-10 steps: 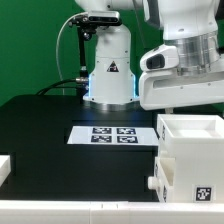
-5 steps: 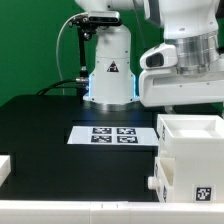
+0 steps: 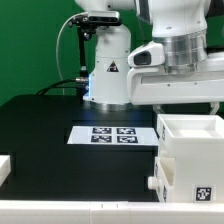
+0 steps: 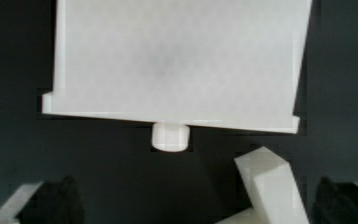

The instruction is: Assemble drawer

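The white drawer housing [image 3: 190,170] stands at the exterior view's lower right, with a tag on its front and a small knob [image 3: 153,185] on its left side. An open-top white tray [image 3: 190,128] sits on top of it. My gripper's hand [image 3: 180,85] hovers just above and behind this tray; its fingers are partly hidden there. In the wrist view my gripper [image 4: 197,205] is open and empty, with one dark finger at each side. A white tray [image 4: 176,60] with a round front knob [image 4: 171,136] lies ahead, apart from the fingers. A white corner [image 4: 274,188] shows between them.
The marker board [image 3: 112,135] lies flat on the black table [image 3: 50,130] in the middle. The arm's base [image 3: 108,70] stands behind it. Another white part [image 3: 4,166] shows at the exterior view's left edge.
The hand has shifted a little toward the exterior view's left above the tray. The drawer parts have not moved.
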`<state>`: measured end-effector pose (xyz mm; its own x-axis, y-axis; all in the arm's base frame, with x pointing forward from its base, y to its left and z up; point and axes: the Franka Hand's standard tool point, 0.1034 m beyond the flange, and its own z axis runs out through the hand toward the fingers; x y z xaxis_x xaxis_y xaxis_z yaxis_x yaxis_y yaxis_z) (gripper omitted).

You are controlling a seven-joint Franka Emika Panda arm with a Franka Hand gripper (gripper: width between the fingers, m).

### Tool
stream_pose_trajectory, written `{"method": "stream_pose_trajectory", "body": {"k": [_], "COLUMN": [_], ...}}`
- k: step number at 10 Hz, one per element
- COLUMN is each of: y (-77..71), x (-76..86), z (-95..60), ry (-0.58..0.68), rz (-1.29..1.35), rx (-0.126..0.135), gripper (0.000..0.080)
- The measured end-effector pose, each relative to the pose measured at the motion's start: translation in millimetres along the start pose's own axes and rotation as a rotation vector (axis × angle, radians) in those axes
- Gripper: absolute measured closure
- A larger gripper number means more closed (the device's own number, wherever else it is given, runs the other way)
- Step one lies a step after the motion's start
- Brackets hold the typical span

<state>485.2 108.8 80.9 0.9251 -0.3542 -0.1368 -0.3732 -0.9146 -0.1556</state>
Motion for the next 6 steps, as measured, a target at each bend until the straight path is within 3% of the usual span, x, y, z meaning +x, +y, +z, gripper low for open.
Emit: {"method": "stream_pose_trajectory", "body": {"k": [2,6], "y": [-0.1,-7.9], "x": [0.1,10.1], "z": [0.9,19.2], "ry": [-0.003,0.006], "rz": [0.004,0.047], "rx": [0.0,0.021], "gripper": [0.015,0.015]}}
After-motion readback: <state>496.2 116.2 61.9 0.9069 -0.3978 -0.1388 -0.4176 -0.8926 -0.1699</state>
